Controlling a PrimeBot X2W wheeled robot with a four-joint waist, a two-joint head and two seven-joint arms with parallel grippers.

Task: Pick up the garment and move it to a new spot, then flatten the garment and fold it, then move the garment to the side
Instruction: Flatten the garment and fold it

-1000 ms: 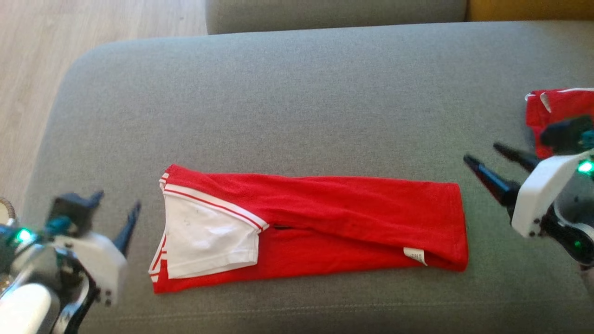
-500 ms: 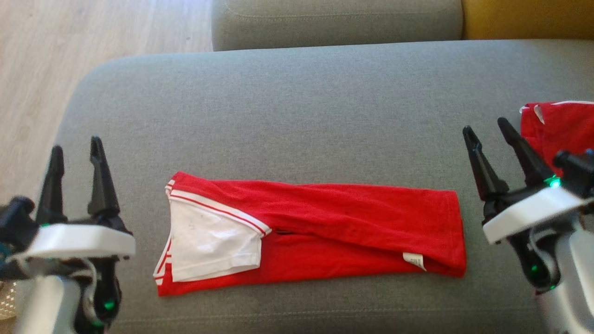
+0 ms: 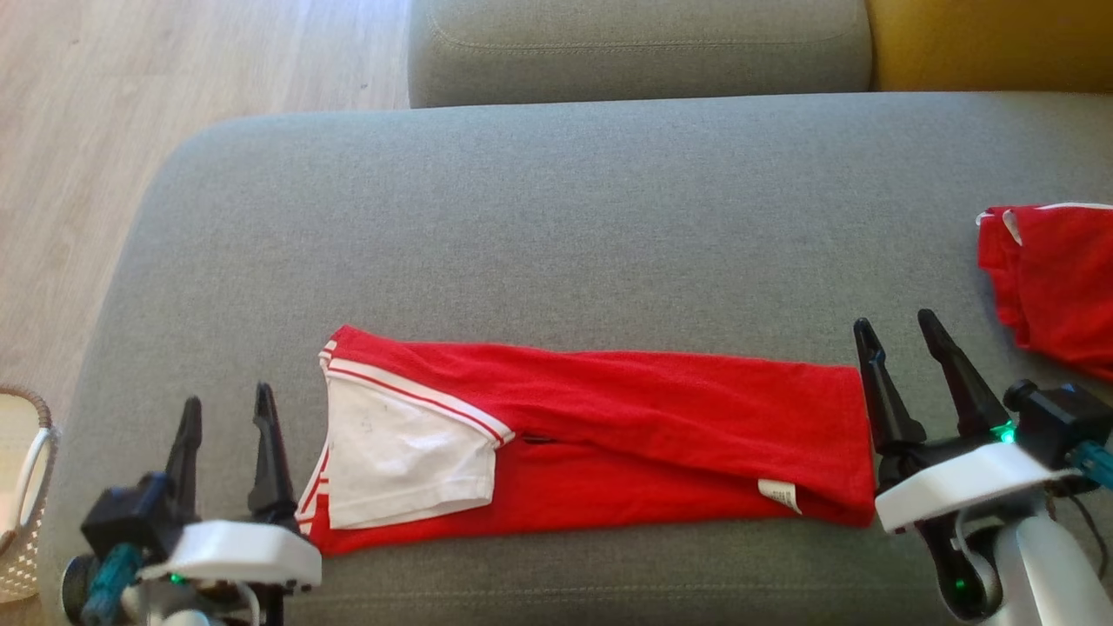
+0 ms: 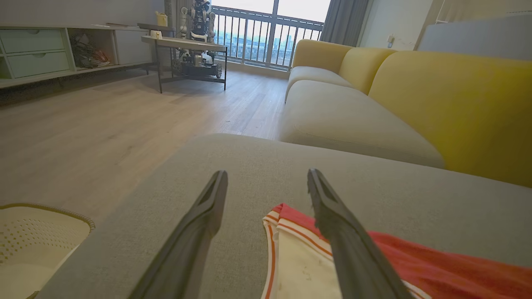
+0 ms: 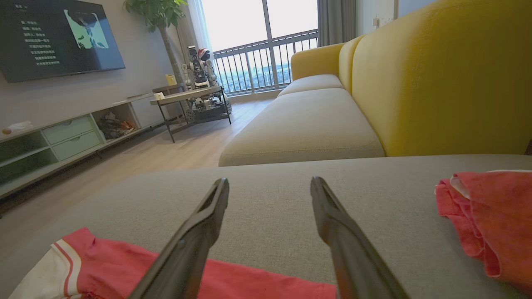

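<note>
While folded red garment (image 3: pixel 609 435) lies flat on grey sofa cushion (image 3: pixel 556 217), left gripper (image 3: pixel 227 396) and right gripper (image 3: pixel 894 319) flank it, fingers spread, empty; right wrist view catches television (image 5: pixel 58 37), head view basket (image 3: pixel 22 487).

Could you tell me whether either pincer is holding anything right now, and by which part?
Nothing is held: the left pincer and right pincer stand open at the ends of the folded garment.
</note>
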